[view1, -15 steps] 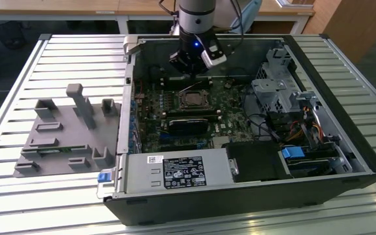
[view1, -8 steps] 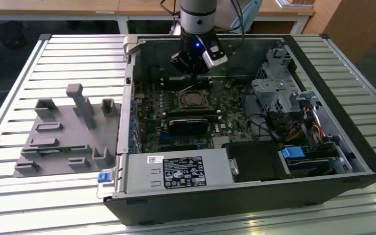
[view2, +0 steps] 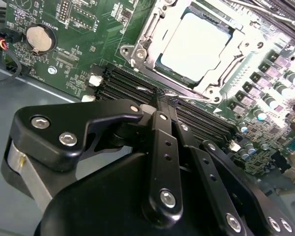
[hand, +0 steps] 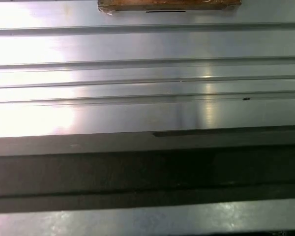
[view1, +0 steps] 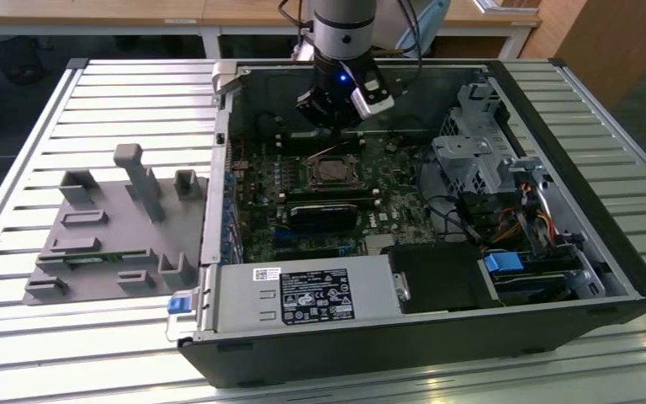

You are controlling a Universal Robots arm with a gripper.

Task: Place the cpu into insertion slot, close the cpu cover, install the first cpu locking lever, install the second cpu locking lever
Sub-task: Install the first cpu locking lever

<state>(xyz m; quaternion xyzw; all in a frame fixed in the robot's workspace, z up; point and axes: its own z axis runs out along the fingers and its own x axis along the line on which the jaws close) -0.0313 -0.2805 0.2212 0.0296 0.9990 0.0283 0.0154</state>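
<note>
Here, cpu point(view2: 196, 42) in insertion slot point(view2: 137, 53), near pincer point(view2: 160, 98)

— What surrounds the workstation?
— A silvery slatted aluminium table point(view1: 76, 353) spreads across the foreground. Bright light glares off its ribbed slats point(hand: 137, 73) in the first wrist view.
— And behind it?
— A pale wooden desktop point(view1: 132, 10) on white metal legs point(view1: 209, 38) runs along the back above a dark grey floor point(view1: 132, 46). A brown wooden panel point(view1: 604, 42) stands at the exterior view's right.
</note>
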